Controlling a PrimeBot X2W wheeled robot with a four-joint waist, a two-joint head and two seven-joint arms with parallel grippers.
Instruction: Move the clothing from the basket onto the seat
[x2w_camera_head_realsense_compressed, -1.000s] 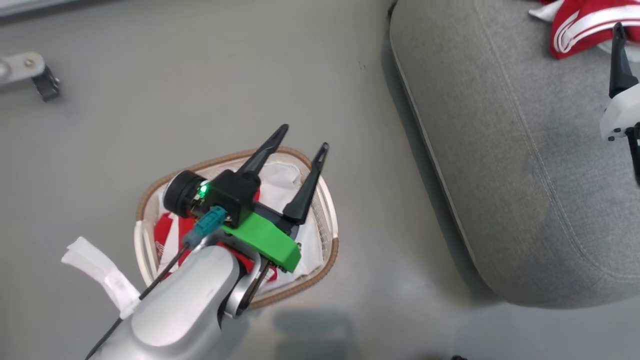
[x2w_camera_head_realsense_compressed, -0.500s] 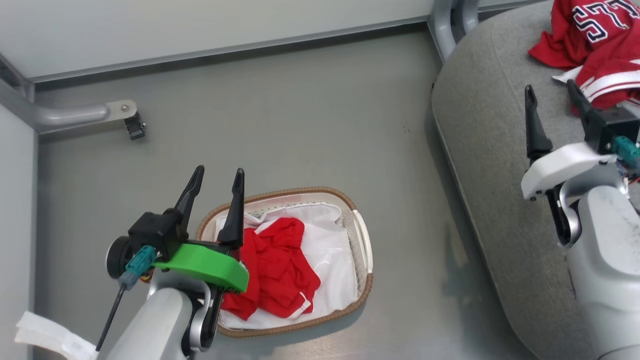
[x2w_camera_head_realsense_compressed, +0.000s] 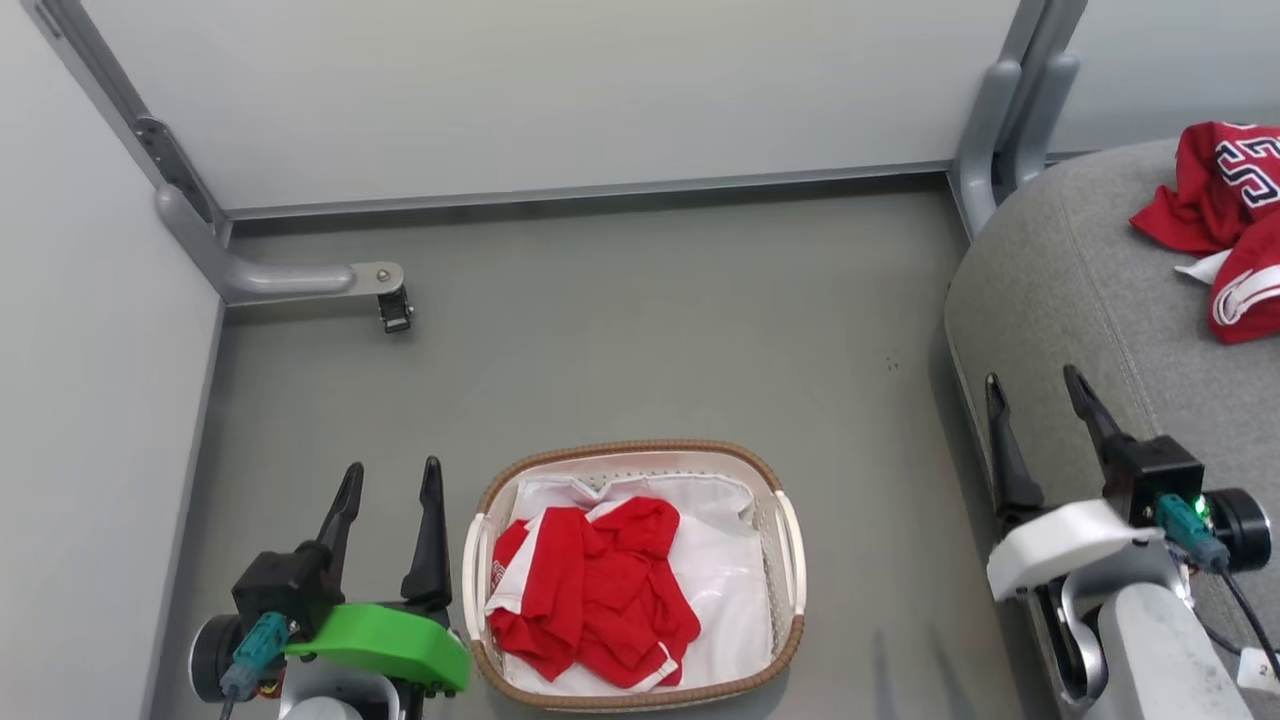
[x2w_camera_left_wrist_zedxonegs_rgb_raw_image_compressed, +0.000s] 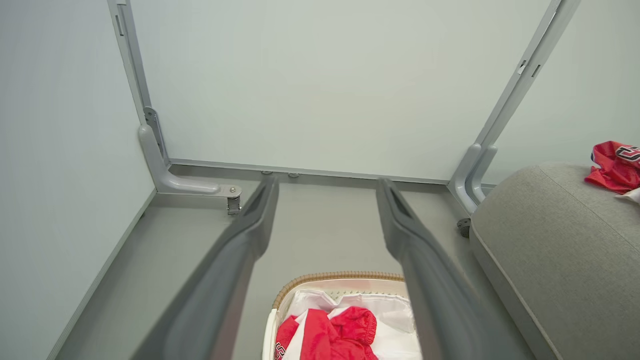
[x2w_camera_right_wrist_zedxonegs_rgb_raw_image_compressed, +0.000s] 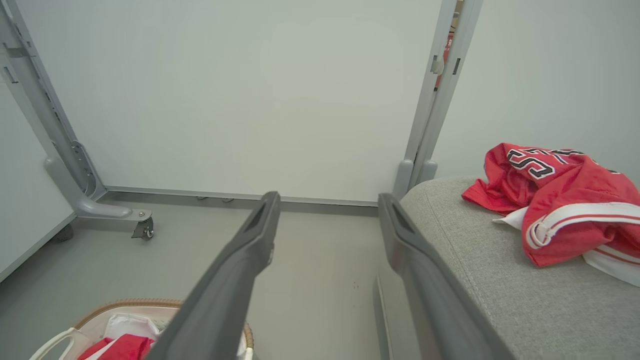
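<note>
Nearest, the left gripper (x2w_camera_head_realsense_compressed: 393, 468) hangs just left of the basket (x2w_camera_head_realsense_compressed: 630, 447), fingers apart and holding nothing. The right gripper (x2w_camera_head_realsense_compressed: 1032, 378) sits at the near edge of the seat (x2w_camera_head_realsense_compressed: 1080, 300), likewise spread and empty. Inside the basket, a crumpled heap of red clothing (x2w_camera_head_realsense_compressed: 590, 590) lies on the white liner (x2w_camera_head_realsense_compressed: 725, 590). Farther off, a numbered jersey (x2w_camera_head_realsense_compressed: 1215, 190) and a striped red piece (x2w_camera_head_realsense_compressed: 1245, 300) already rest on the seat. The job looks partly done: the basket's heap is not yet carried across.
</note>
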